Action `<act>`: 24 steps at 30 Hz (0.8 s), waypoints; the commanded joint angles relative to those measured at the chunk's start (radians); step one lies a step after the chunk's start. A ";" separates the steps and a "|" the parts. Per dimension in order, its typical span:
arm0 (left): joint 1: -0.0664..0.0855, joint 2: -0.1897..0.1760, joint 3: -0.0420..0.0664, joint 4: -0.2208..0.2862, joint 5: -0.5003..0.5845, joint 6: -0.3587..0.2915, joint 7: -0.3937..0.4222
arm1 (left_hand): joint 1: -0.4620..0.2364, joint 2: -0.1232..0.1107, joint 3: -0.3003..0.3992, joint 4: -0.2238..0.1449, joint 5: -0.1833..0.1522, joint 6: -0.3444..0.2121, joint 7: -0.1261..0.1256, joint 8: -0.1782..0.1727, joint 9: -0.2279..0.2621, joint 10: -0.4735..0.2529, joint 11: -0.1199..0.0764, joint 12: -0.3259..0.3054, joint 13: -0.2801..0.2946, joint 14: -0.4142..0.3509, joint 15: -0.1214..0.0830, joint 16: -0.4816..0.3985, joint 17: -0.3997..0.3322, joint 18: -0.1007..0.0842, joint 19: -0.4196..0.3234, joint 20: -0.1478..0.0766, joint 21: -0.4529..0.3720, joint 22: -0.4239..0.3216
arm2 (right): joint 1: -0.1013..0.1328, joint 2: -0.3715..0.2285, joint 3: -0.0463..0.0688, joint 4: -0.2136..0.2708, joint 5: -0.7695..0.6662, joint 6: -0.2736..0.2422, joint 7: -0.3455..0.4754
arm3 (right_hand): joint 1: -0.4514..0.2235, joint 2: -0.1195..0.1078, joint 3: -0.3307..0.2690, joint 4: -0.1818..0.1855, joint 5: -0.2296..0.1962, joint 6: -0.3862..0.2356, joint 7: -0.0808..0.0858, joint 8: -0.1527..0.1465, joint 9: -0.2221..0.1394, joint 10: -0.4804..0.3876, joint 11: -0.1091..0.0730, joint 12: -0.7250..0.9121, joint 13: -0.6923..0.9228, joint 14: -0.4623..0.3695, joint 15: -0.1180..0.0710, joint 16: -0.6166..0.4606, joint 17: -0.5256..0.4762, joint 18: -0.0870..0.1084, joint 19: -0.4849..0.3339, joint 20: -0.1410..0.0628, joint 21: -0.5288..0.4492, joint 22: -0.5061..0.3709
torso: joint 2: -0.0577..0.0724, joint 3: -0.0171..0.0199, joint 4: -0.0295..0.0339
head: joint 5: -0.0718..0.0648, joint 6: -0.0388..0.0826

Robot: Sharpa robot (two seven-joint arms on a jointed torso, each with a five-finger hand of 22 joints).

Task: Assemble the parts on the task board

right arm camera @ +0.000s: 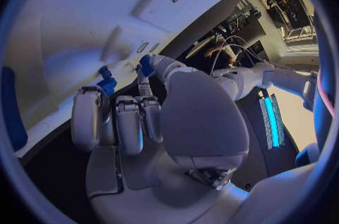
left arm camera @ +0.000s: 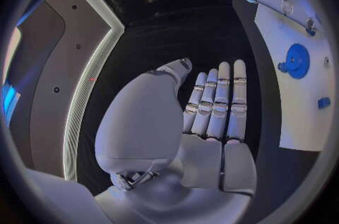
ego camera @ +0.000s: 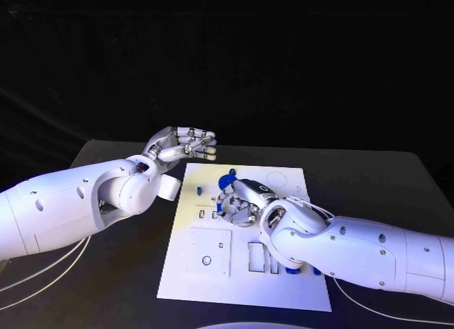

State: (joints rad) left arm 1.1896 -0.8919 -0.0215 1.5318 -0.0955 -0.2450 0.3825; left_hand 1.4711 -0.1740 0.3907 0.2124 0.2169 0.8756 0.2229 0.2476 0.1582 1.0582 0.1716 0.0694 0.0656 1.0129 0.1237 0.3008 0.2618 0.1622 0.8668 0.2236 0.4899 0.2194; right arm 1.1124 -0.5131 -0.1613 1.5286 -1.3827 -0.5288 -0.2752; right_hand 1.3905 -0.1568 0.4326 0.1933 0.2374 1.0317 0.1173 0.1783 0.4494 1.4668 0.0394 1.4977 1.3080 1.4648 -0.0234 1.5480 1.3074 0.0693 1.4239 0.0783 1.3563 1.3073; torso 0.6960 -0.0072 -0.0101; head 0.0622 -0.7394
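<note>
Small blue plastic part (right arm camera: 146, 64) sits w/ the right silver hand (ego camera: 242, 204), fingers curled down on it over mid white rectangular task board (ego camera: 287, 284); whether it's gripped or just touched, can't tell. Blue round gear (left arm camera: 296, 60) near board's far edge. Left silver hand (ego camera: 180, 144) raised beside board, fingers apart, holding nothing.
</note>
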 commanded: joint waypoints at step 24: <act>0.001 -0.001 0.001 0.003 -0.013 0.023 0.000 | -0.007 0.005 0.003 0.000 -0.006 -0.009 0.013 -0.003 -0.001 -0.002 0.005 -0.004 0.001 -0.002 0.001 -0.006 0.001 0.018 -0.001 -0.001 0.005 0.001 | -0.010 0.006 -0.003 -0.023 -0.074 0.079 -0.033 | -0.035 -0.024 0.000 -0.003 0.004 -0.002 -0.002 0.007 0.016 0.051 -0.005 0.000 0.188 0.089 -0.009 0.004 0.176 -0.008 0.004 -0.002 -0.004 0.052 | 0.001 0.0014 -0.0006 | 0.006 -0.008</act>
State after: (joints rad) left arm 1.1897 -0.8933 -0.0215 1.5321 -0.1029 -0.2403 0.3794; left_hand 1.4711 -0.1740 0.3906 0.2124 0.2169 0.8756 0.2229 0.2476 0.1582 1.0582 0.1716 0.0694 0.0655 1.0130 0.1237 0.3008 0.2616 0.1622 0.8668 0.2236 0.4899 0.2192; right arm 1.1038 -0.5086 -0.1630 1.5079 -1.4318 -0.4763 -0.2971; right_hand 1.3615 -0.1804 0.4323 0.1932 0.2355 1.0307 0.1157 0.1835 0.4670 1.4668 0.0395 1.4977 1.3077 1.4649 -0.0234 1.5480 1.3081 0.0692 1.4252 0.0769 1.3563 1.3079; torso 0.6966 -0.0058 -0.0112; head 0.0678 -0.7476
